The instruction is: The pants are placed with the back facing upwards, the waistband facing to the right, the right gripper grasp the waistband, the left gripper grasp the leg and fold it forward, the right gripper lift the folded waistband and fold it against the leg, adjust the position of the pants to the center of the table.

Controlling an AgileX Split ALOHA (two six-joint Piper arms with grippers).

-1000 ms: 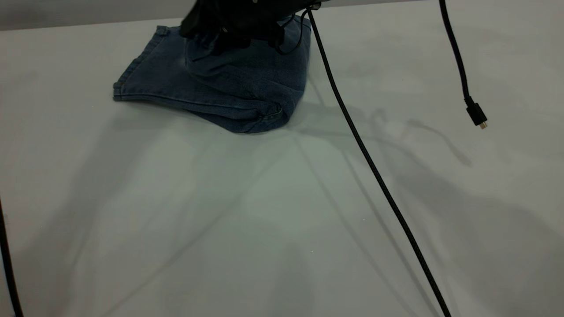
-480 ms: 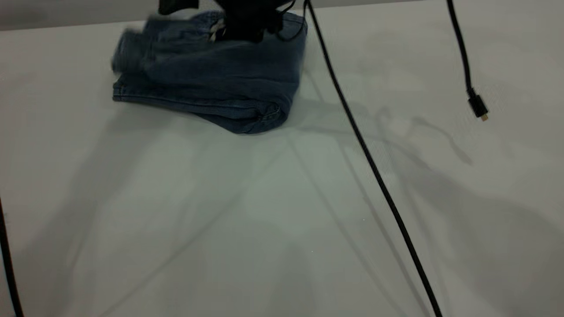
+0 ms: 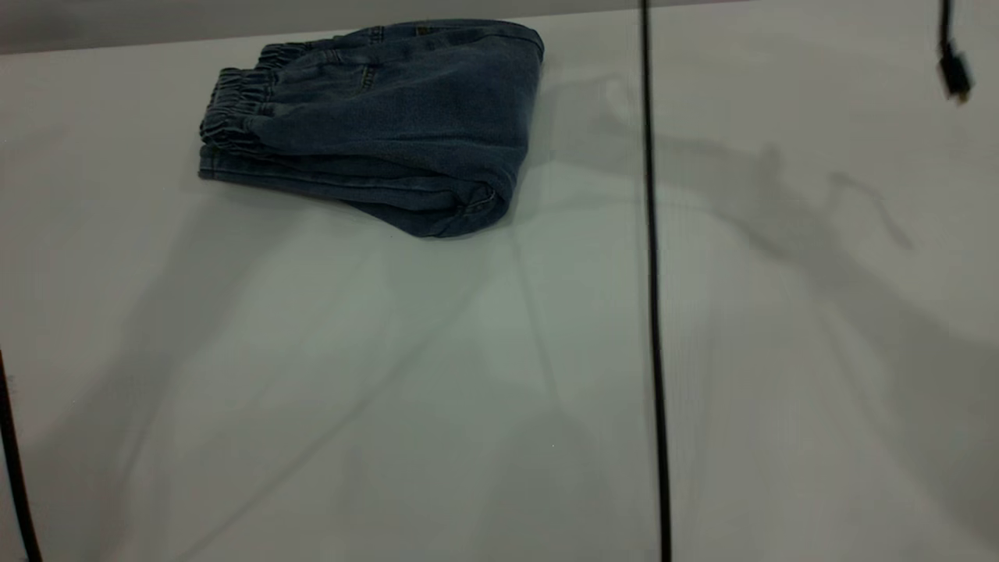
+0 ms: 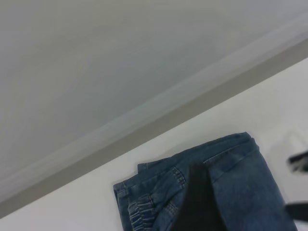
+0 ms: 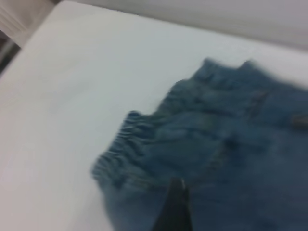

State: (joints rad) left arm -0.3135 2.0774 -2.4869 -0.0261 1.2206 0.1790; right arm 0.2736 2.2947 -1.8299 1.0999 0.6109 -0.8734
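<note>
Judging by the lay of the cloth, both folds look done: the dark blue denim pants (image 3: pixel 375 125) sit as a compact folded bundle, with the gathered elastic waistband (image 3: pixel 234 109) on top at the bundle's left end, laid over the hemmed leg layer (image 3: pixel 312 178) beneath.

Bundle sits at the far edge of the pale grey table (image 3: pixel 468 390), left of the middle in the exterior view, so centring still looks outstanding.

Neither arm touches the denim. Exterior view shows no gripper, only a black cable (image 3: pixel 654 312) hanging across the frame and a loose black plug (image 3: pixel 954 74) at upper right.

Each wrist view shows a dark sliver of its own finger above the pants: left gripper finger (image 4: pixel 199 202), with two more dark tips at that view's right edge, right gripper finger (image 5: pixel 174 209). Can't tell whether either is open or shut; nothing is visibly held.

Remaining, as I read it: re-grasp or push the bundle toward table centre.
</note>
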